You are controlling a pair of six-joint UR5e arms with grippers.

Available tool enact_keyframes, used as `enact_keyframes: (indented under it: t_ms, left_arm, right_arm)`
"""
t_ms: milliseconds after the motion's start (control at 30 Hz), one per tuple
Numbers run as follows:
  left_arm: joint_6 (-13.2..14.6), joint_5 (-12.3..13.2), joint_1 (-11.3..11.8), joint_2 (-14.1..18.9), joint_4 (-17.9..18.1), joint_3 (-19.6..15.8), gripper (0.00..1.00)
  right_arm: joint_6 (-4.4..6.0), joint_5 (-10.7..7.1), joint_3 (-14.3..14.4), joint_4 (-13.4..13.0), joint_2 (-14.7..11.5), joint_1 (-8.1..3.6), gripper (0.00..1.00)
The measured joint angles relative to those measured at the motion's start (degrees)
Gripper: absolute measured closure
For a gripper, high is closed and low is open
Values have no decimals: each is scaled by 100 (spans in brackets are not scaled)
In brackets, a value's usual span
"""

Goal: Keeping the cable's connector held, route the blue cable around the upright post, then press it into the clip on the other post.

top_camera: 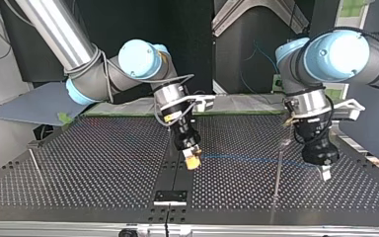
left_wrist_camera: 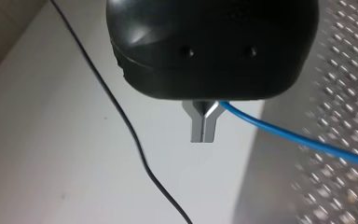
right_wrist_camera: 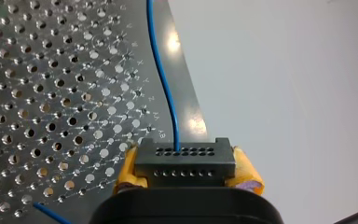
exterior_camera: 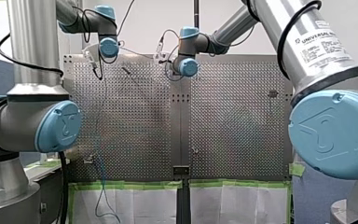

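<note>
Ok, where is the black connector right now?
The black connector is clamped between the yellow pads of my right pincer, which hangs over the middle seam of the table in the top view, the blue cable leading out of it.

In the top view my right gripper [top_camera: 193, 161] hangs over the middle seam of the tabletop [top_camera: 79, 163], the connector [right_wrist_camera: 185, 161] between its fingers. My left gripper [top_camera: 325, 172] hangs near that view's right edge. The cable [top_camera: 246, 159] stretches between them, past an upright post [top_camera: 278, 170] standing nearer my left gripper. I see a second post [top_camera: 35, 165] near the left edge.
</note>
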Motion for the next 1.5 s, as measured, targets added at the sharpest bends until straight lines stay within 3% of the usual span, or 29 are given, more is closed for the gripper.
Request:
enact_keyframes:
  t_ms: [300,733,1067,1333,1500]
  left_arm:
    - [-49,483,484,-483,79,159,100]
    - [-345,1281,1251,-1021,218,184,100]
    - [-495,1915,1186,-1262,235,184,100]
    - [-584,2412,1104,-1474,241,183,100]
    - [-664,2646,1088,-1588,264,184,100]
  right_arm:
    - [2,-2,-169,-11,243,-75,100]
    - [-15,-60,-242,-17,305,-91,100]
    - [-92,-59,-242,23,442,-105,100]
    - [-297,26,-235,132,735,-114,100]
    - [-367,45,-203,186,873,-102,100]
